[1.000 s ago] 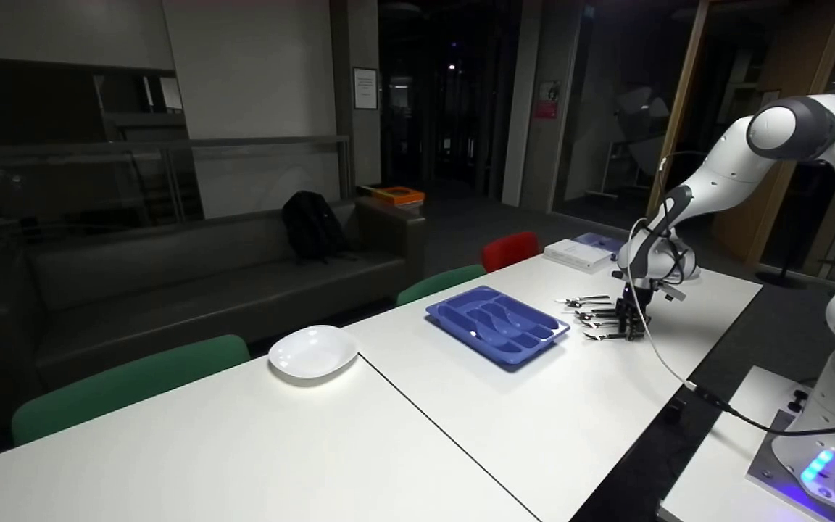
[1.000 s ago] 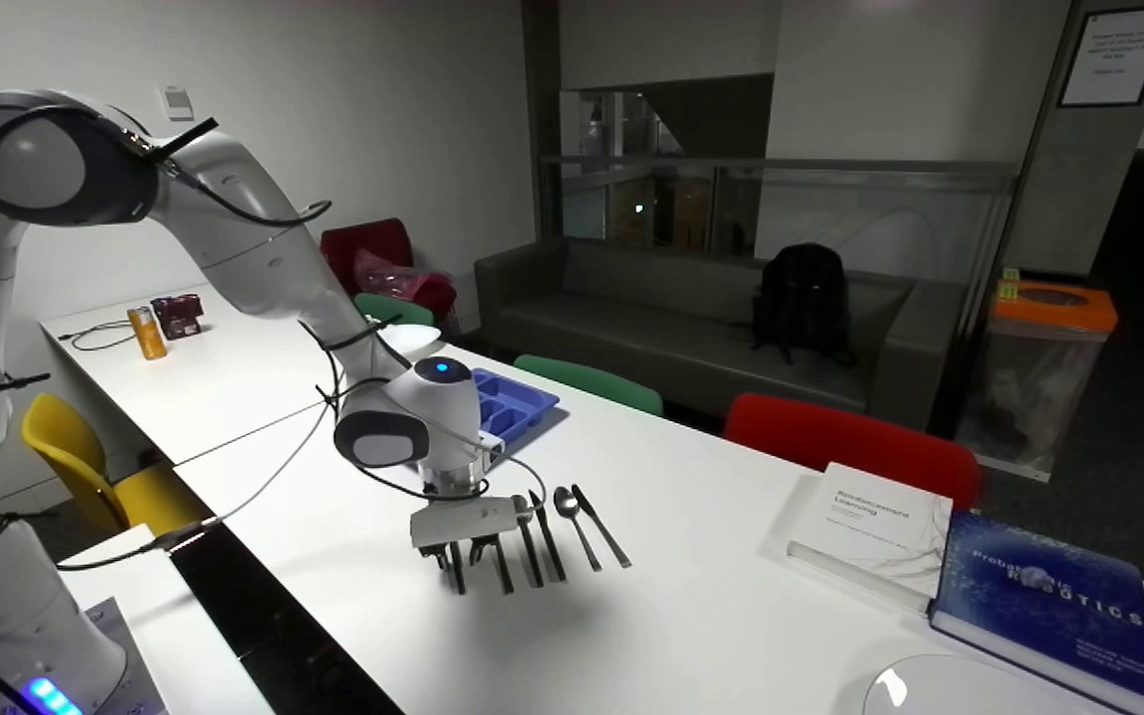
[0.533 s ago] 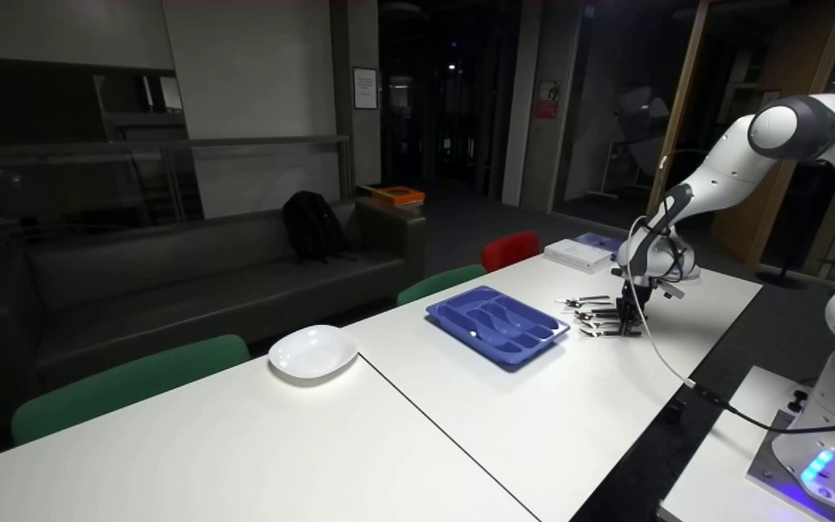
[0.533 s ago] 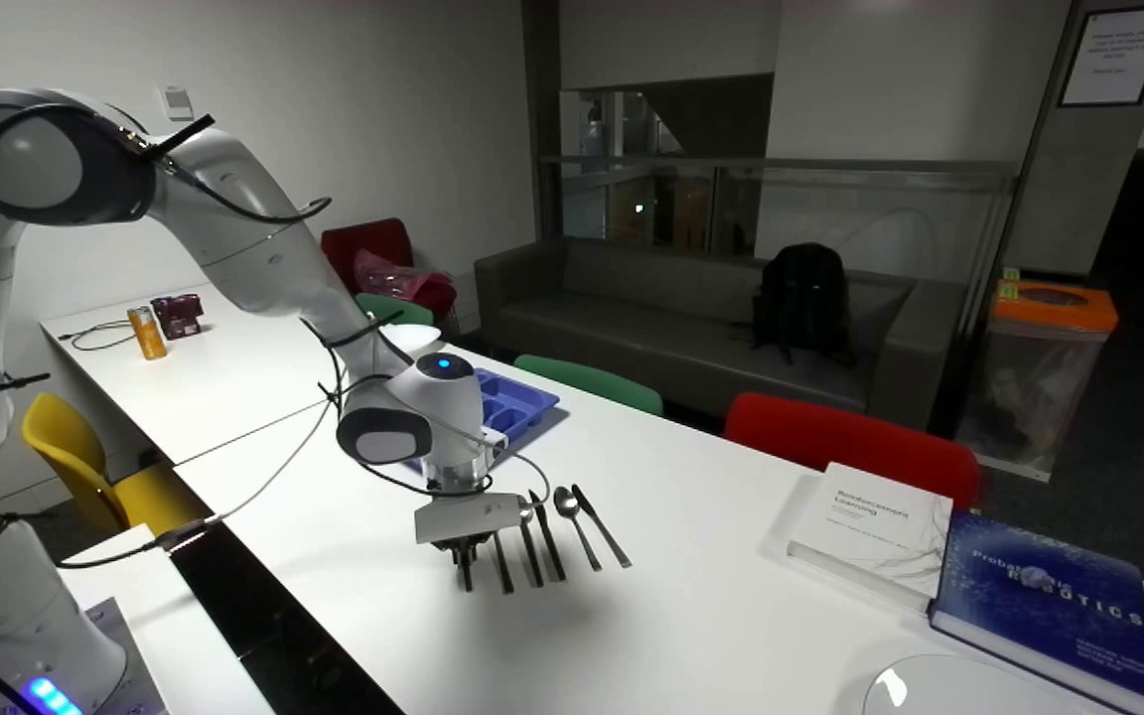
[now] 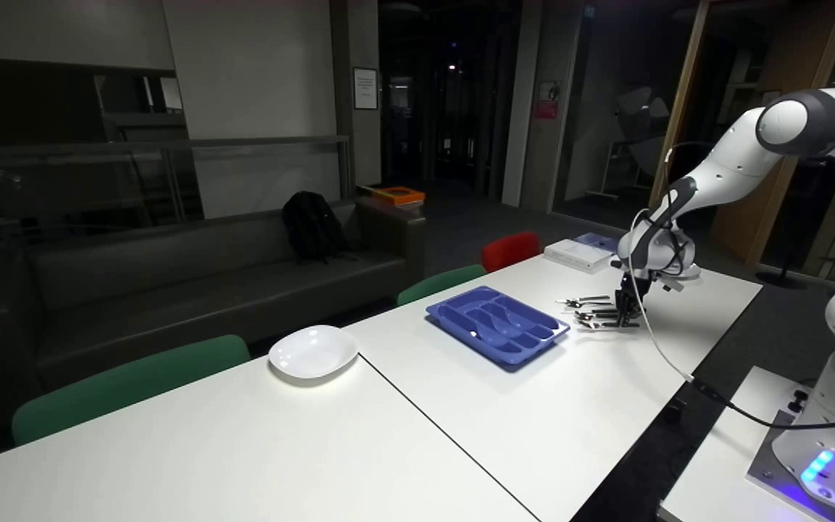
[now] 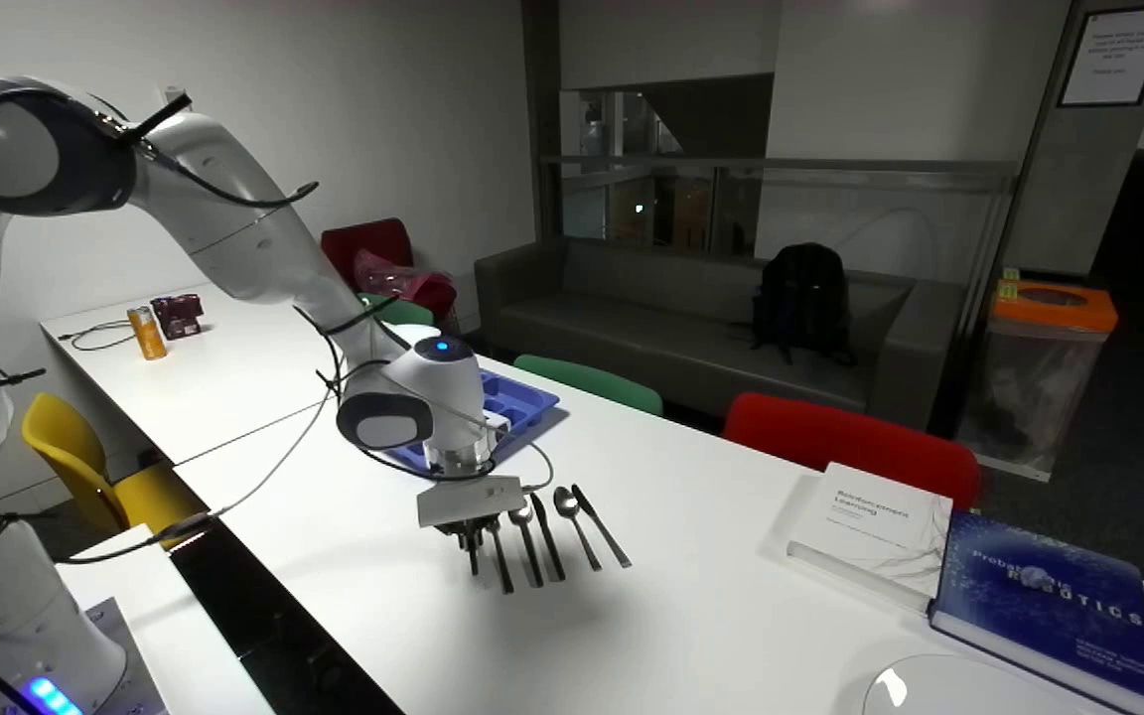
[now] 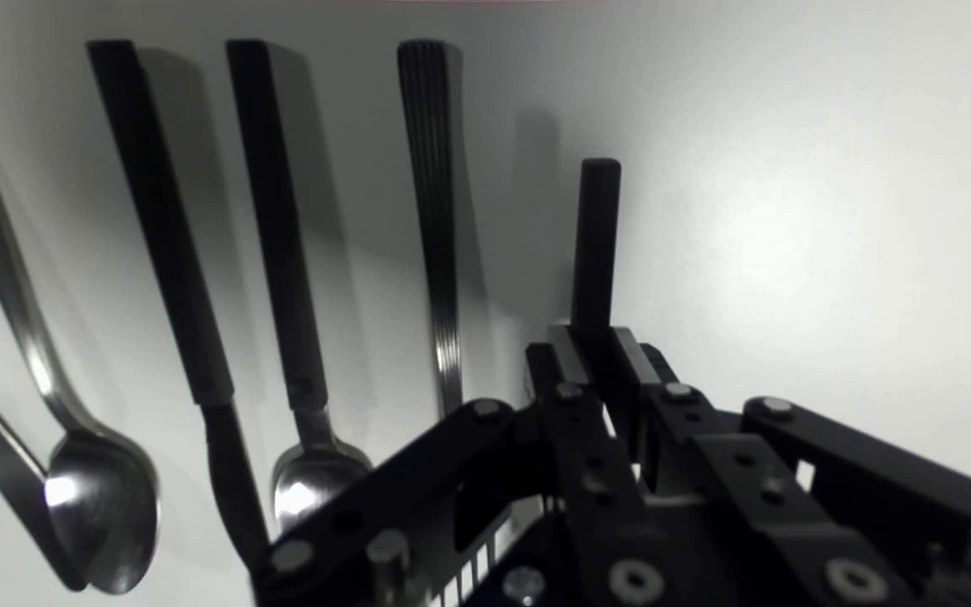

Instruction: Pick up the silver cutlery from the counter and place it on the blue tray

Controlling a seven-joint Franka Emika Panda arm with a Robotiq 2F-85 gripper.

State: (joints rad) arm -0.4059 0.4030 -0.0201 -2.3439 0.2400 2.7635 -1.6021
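My gripper (image 7: 601, 354) is drawn tight on 1 dark-handled piece (image 7: 598, 236), handle end poking out past the grip & its shadow (image 7: 536, 160) set apart from it on the worktop (image 5: 359, 449); I can't see the head. 5 more pcs lie alongside, btwn the long edges, toward the end w/ the white book (image 6: 875, 531) & blue book (image 6: 1059, 606): nearest the gripper a ribbed piece (image 7: 435, 219), then a black-handled spoon (image 7: 281, 244), a black-handled knife (image 7: 188, 295), a steel spoon (image 7: 40, 367) & a slim knife (image 6: 604, 526), the last 2 w/ bowl & blade just beside each other. The tray (image 5: 499, 325) rests by the edge nearest the sofa (image 6: 671, 328); the plate (image 5: 314, 352) sits at that edge too, just across the seam (image 5: 446, 435). Both books lie at the end's sofa-side corner.
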